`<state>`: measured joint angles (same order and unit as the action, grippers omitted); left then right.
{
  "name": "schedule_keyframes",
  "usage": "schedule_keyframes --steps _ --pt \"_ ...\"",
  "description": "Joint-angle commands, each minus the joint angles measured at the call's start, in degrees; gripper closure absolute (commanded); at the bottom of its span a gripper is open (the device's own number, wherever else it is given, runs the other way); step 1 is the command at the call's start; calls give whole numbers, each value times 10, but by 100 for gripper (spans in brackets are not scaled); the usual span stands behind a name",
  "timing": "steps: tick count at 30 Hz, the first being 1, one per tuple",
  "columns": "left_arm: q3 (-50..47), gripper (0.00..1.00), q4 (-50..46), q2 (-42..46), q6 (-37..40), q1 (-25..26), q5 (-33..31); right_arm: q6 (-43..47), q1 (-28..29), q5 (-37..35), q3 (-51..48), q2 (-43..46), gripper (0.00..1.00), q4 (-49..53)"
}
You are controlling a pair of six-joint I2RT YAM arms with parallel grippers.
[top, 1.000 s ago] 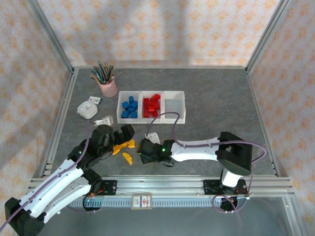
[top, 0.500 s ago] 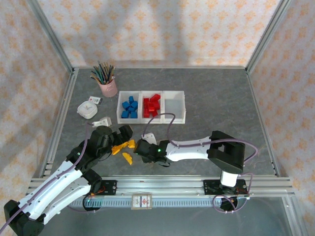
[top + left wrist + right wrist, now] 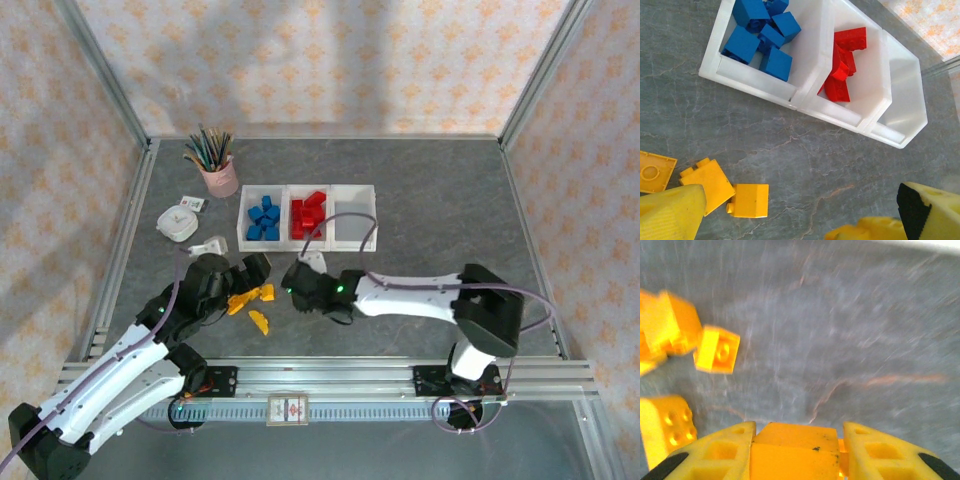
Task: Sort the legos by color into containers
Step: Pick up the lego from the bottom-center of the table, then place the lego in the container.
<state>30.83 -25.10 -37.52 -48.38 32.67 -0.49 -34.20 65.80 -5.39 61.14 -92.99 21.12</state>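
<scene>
Since a second ago the right gripper [image 3: 299, 282] has swung from the loose yellow legos [image 3: 251, 298] toward the containers [image 3: 307, 244], presumably bound for the empty bin [image 3: 352, 222] beside the red one. Its fingers seem, through blur, closed narrowly on a yellow brick [image 3: 793, 442]. In front of the containers, the left gripper [image 3: 248, 280] gapes wide above those loose legos.

Readable text: none, in any view
Sticker [image 3: 289, 410] on the front rail [image 3: 380, 375]: pale, with a reddish mark in the middle, possibly a logo; too small to read
Small card [image 3: 192, 203] near the pink cup [image 3: 221, 180]: tiny dark and coloured specks, not legible at this size
</scene>
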Motion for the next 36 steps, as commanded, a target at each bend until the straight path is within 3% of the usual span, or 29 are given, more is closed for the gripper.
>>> schedule_keyframes --steps 1,6,13,21,27,36 --pt "31 1 19 -13 15 4 -7 34 -49 -30 25 40 73 30" --pt "63 1 60 -64 41 4 3 86 -142 -41 60 49 73 28" --pt "103 1 117 -145 62 4 3 139 -256 -40 123 -5 73 -2" --pt "113 1 164 -187 62 -5 -7 170 -322 -52 201 -118 73 -21" --pt "113 1 167 -192 65 -18 0 193 -337 -17 231 -157 52 -25" --pt "104 1 154 -167 73 -31 15 211 -318 -3 194 -81 33 -22"
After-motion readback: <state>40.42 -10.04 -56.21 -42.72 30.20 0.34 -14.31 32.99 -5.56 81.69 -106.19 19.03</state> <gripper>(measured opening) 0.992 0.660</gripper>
